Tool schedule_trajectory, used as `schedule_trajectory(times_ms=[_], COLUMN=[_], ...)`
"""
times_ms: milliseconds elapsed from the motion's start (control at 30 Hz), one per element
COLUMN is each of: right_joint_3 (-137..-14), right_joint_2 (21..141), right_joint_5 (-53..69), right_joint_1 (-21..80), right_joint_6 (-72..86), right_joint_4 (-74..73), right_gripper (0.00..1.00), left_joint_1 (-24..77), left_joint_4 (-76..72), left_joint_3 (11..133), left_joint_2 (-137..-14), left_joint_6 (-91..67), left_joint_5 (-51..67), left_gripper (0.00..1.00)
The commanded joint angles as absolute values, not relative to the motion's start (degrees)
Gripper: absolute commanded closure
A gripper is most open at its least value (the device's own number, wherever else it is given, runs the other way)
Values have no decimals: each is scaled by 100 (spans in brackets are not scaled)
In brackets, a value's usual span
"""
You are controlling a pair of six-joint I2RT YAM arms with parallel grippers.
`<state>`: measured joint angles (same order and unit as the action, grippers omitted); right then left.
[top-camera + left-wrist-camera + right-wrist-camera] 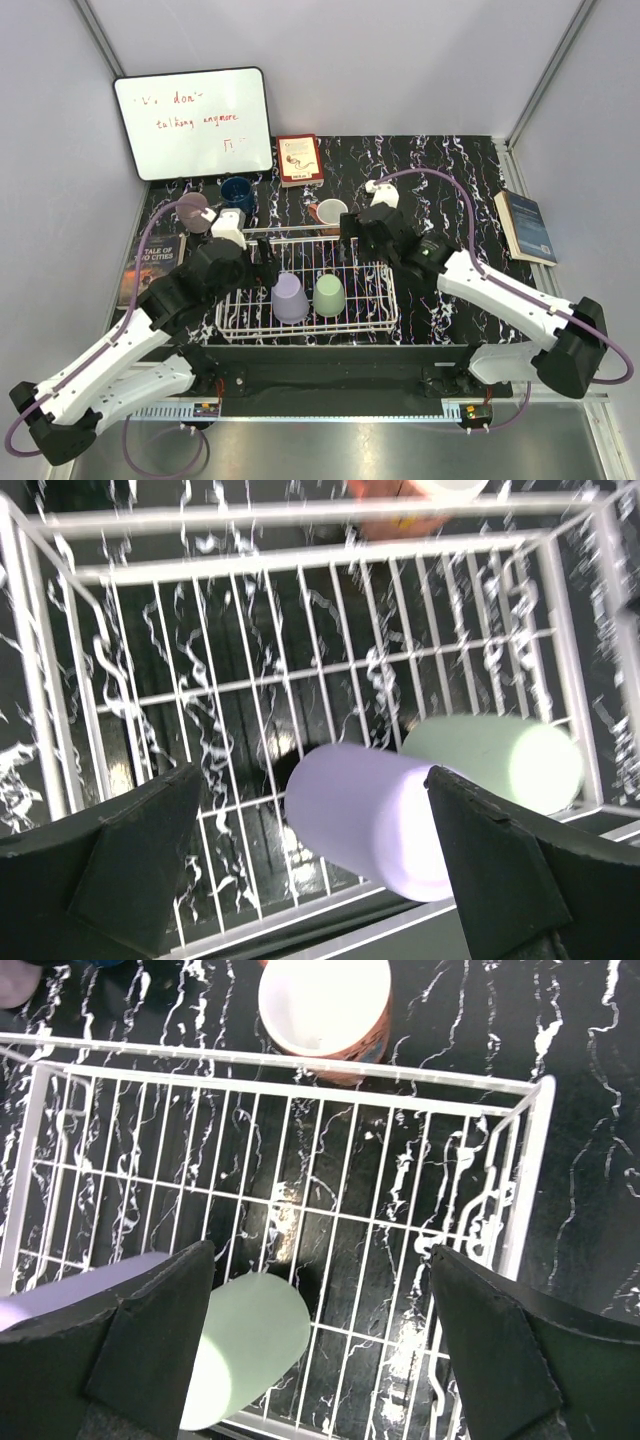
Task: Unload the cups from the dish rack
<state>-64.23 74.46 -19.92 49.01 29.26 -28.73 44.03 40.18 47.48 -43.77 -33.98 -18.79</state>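
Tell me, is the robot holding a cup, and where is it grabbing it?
Nothing is held. Both pairs of jaws are open and empty above the rack; the purple cup and green cup sit in it.

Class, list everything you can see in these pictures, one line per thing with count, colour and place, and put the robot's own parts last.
cups in the rack: 2, lavender cup and light green cup, bottoms up, near side
cups outside: 3, dark blue cup, mauve cup, terracotta cup with white inside, behind the rack
dish rack: 1, white wire, centre
whiteboard: 1, red writing, far left
books: 3, red book far centre, dark book left, blue book right
table: 1, black, white veins
arms: 2, white and black
tools: 2, black, left tool and right tool, open, above the rack
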Motion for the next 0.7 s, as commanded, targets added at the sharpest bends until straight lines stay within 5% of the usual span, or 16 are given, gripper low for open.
schedule_trajectory(times_ms=[0, 667], right_joint_3=[-6127, -5265], right_joint_2=[6962, 5968], right_joint_5=[-2057, -2303], right_joint_1=[5045, 5159], right_joint_6=[3015, 3050], right_joint_4=[-2356, -2118], right_gripper=[4, 0], left_joint_1=[4587, 6346], left_joint_4=[3823, 3823], left_joint_3=[5238, 5221], left_joint_2=[-4342, -5388], left_joint_6=[-3270, -3146], left_joint_5=[-2566, -3419], left_gripper=[1, 1])
